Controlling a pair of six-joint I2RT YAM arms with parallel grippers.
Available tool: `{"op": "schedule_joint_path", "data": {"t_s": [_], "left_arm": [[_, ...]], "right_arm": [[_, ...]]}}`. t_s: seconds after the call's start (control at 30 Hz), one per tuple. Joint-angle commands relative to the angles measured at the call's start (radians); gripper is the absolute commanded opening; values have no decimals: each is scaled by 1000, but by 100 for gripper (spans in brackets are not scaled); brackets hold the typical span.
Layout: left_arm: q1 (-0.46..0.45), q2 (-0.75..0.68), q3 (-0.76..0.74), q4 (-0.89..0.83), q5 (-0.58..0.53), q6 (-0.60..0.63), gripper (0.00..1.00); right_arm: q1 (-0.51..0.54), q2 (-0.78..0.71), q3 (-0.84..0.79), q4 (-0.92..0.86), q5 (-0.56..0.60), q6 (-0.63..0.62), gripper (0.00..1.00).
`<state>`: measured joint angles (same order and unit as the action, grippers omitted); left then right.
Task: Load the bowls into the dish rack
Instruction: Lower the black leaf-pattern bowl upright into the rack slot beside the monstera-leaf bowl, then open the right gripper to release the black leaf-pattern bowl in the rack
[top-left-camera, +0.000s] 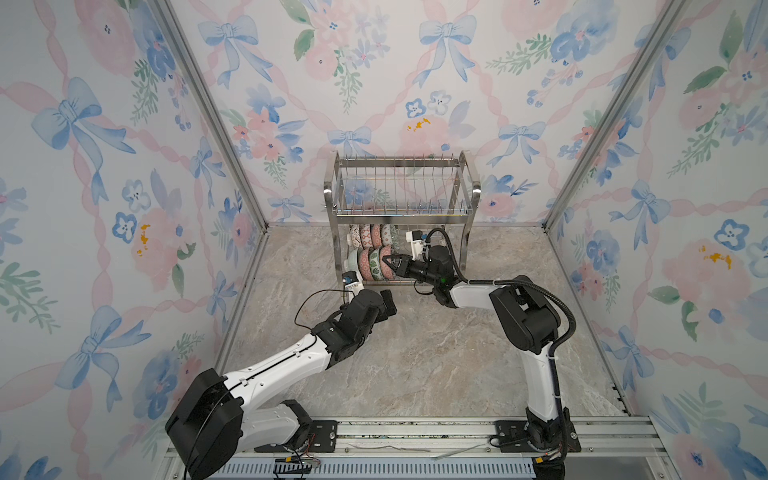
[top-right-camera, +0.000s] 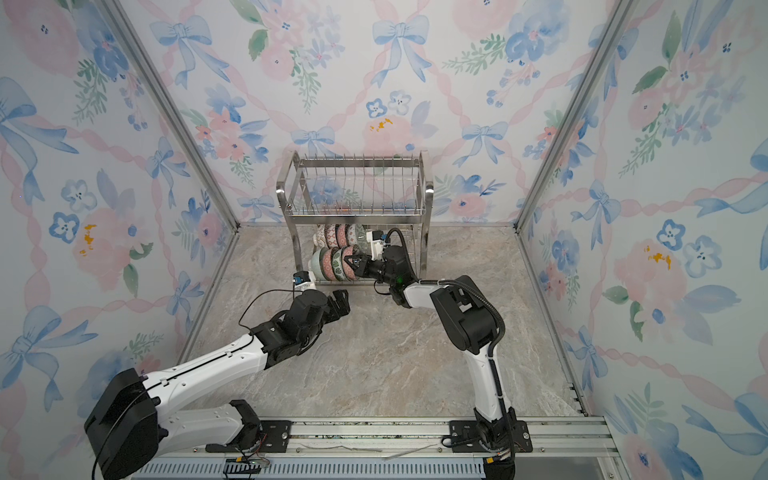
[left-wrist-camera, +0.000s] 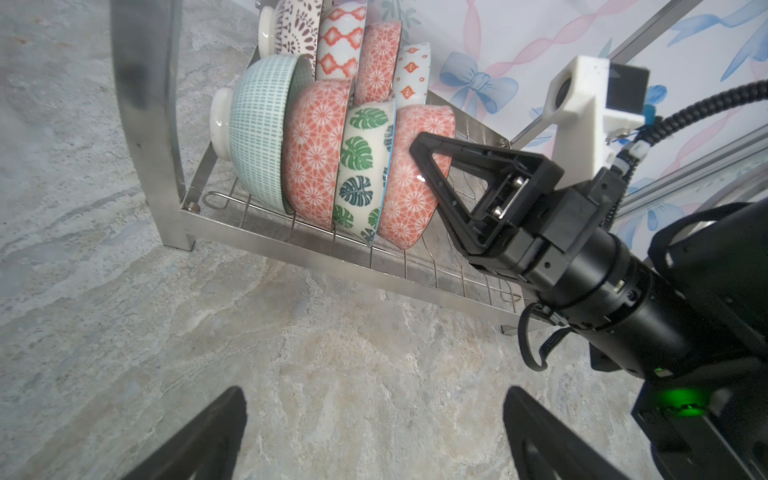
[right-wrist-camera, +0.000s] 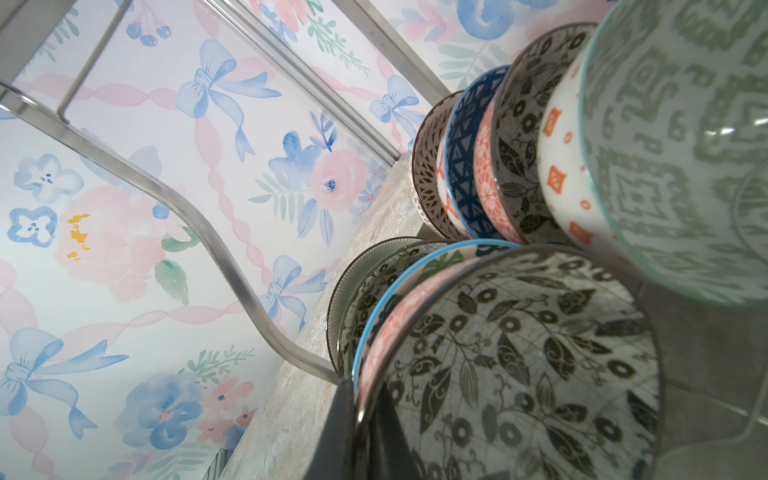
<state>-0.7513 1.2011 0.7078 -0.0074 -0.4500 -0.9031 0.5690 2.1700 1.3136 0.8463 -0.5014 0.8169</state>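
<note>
The dish rack (top-left-camera: 331, 195) (top-right-camera: 284, 195) stands at the back wall, its upper tier bare. Several bowls stand on edge in two rows on its lower tier: a back row (top-left-camera: 370, 235) and a front row (top-left-camera: 372, 264). My right gripper (top-left-camera: 388, 262) (top-right-camera: 353, 262) (right-wrist-camera: 362, 399) reaches into the lower tier and is shut on the rim of the end bowl of the front row, pinkish outside (left-wrist-camera: 411, 195) with black leaves inside (right-wrist-camera: 519, 374). My left gripper (top-left-camera: 388, 305) (left-wrist-camera: 374, 392) hovers open over the table in front of the rack, holding nothing.
The rack's flat-bar side frame (left-wrist-camera: 145, 124) rises just left of the front row. A bent bar of the rack (right-wrist-camera: 208, 232) runs close by the right gripper. The marble-look table (top-left-camera: 415, 353) lies between the two arms. Patterned walls close in on three sides.
</note>
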Motion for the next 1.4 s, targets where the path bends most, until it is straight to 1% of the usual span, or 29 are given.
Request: {"op": "schedule_joint_path", "data": {"t_s": [0.0, 0.27, 0.47, 0.6, 0.77, 0.87, 0.9, 0.93, 0.97, 1.03, 1.13, 1.2, 1.23, 1.27, 1.3, 1.37], "left_arm": [[2, -19, -12, -11, -31, -15, 98], [4, -41, -24, 7, -65, -16, 98], [5, -41, -23, 7, -57, -7, 98], [6, -41, -28, 7, -49, -8, 98], [6, -48, -34, 7, -45, -8, 98], [5, -46, -34, 7, -39, -1, 98], [6, -46, -34, 4, -39, 1, 98], [5, -48, -34, 2, -39, 5, 98], [5, -51, -35, -1, -39, 8, 98], [7, -57, -37, -10, -39, 21, 98], [10, -73, -35, -34, -46, 60, 98], [14, -95, -38, -52, -67, 99, 98], [20, -110, -40, -62, -78, 122, 98], [27, -124, -43, -68, -85, 142, 98], [40, -139, -46, -77, -94, 170, 98], [81, -161, -46, -100, -97, 220, 98]], "right_arm": [[-6, 22, 37, 64, -26, 19, 0], [2, 30, 32, 86, -26, 32, 0], [-1, 36, 22, 81, -18, 22, 0], [-12, 26, 22, 4, -12, -20, 0], [-14, -5, 12, -104, 3, -110, 0], [-21, -17, -7, -119, 10, -121, 3], [-23, -19, -9, -120, 8, -119, 6], [-24, -22, -11, -124, 3, -120, 11], [-24, -26, -13, -135, 0, -127, 15], [-24, -42, -17, -157, 3, -147, 20], [-26, -79, -35, -172, 7, -169, 39], [-26, -108, -48, -188, 13, -184, 47], [-26, -130, -56, -201, 21, -185, 53], [-27, -149, -63, -211, 30, -209, 58], [-28, -171, -74, -227, 42, -227, 64], [-30, -218, -99, -250, 61, -246, 72]]}}
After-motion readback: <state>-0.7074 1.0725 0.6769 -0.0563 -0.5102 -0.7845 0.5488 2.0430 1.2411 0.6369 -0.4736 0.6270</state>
